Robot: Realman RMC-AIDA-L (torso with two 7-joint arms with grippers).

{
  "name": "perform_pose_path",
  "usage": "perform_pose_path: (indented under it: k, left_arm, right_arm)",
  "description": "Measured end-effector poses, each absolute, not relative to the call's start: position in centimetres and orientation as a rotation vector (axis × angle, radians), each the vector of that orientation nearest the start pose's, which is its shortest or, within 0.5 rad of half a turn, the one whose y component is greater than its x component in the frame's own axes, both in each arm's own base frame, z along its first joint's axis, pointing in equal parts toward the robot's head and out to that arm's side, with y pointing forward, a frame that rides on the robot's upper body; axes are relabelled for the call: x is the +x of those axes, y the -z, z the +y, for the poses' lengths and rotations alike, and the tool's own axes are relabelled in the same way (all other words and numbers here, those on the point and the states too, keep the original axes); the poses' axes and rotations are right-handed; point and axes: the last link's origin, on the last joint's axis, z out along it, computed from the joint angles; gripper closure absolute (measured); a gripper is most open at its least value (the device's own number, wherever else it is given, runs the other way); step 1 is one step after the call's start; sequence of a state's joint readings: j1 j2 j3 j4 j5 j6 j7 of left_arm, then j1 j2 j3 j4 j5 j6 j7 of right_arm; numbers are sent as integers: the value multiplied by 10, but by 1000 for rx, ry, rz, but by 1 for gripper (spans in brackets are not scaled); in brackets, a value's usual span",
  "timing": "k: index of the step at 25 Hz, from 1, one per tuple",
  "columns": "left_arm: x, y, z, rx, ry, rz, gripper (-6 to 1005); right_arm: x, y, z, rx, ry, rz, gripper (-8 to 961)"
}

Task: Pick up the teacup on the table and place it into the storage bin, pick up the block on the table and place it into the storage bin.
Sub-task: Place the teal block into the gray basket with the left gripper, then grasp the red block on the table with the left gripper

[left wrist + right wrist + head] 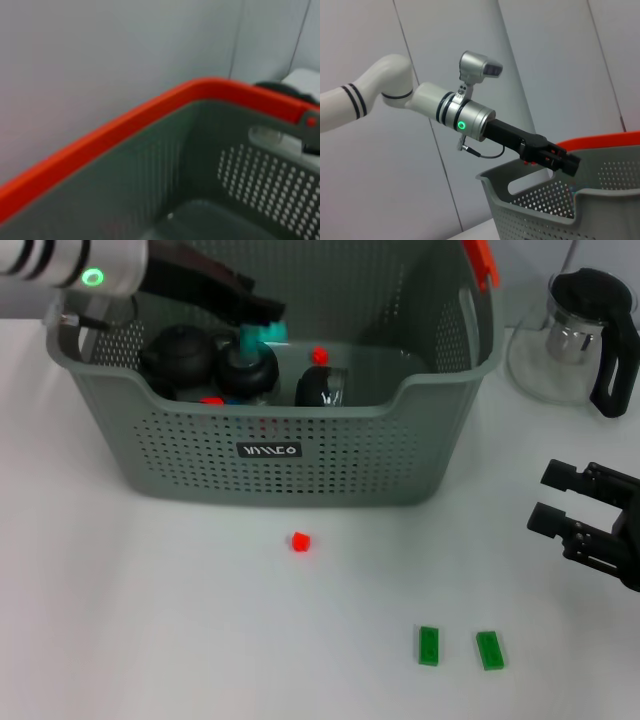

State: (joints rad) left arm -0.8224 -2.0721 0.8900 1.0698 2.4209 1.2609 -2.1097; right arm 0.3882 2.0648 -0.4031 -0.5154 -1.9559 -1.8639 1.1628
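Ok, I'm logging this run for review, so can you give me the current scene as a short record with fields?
storage bin: grey-green perforated basket at the table's far side, orange-red handle ends
bin contents: dark rounded items, a teal piece, small red pieces; which is a teacup cannot be told
left end effector: over the bin's interior, above the rim
right end effector: open, holding nothing, raised over the table at the robot's right
on table: small red block in front of the bin; two green blocks nearer
beside bin: glass teapot with black handle
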Motion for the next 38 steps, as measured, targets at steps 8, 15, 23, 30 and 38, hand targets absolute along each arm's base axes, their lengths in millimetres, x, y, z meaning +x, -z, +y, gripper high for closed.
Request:
perform_pose_path:
  k: [8,15,23,30,38]
  left_arm:
    - [-152,-90,412,-2438,643,-601,419]
    - [-220,-82,333,-2402,1190,-409,161]
    - [-263,-40,280,-2588,1034,-392,95]
    - [-276,-6,279,-2848,661,-449,96]
    - [-276,45,302,-2846,419,-460,97]
  right_arm:
    - [292,-25,263,-2532,-1139,582,285]
    - [292,-24,265,-2525,-1135,585,286]
    - [292,-24,266,-2524,-1133,583,285]
    - [291,-25,267,-2524,-1132,582,285]
    - [291,-24,266,-2527,-1132,584,284]
